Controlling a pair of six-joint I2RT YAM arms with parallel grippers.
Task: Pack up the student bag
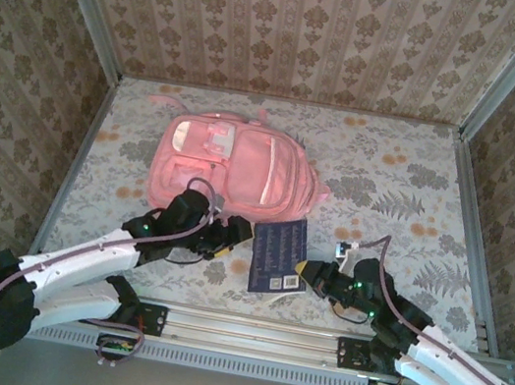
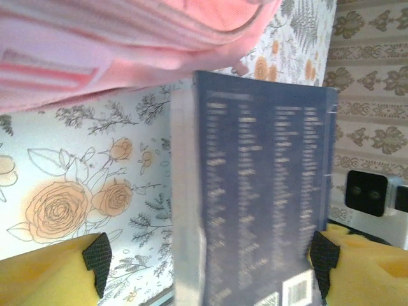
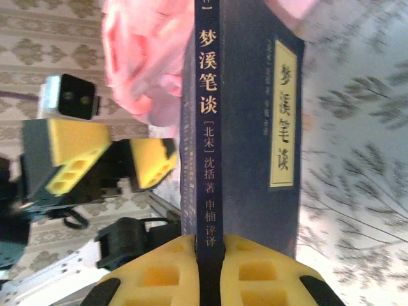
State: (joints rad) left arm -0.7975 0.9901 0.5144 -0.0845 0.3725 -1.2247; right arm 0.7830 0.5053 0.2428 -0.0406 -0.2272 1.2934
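A dark blue paper book (image 1: 278, 256) is pinched by the right claw (image 1: 319, 278) just in front of the big soft pink fabric backpack (image 1: 233, 163); the left claw (image 1: 229, 237) is spread. With only one small pinch, the book could be dropped.

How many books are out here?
1: the dark blue book, pinched by the right gripper, in front of the pink backpack. More may be hidden inside it.

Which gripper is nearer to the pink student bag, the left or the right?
Left. The left gripper sits open just off the near edge of the student bag, at the left side of the blue book. The right gripper is farther off, clamped on that book's right edge.
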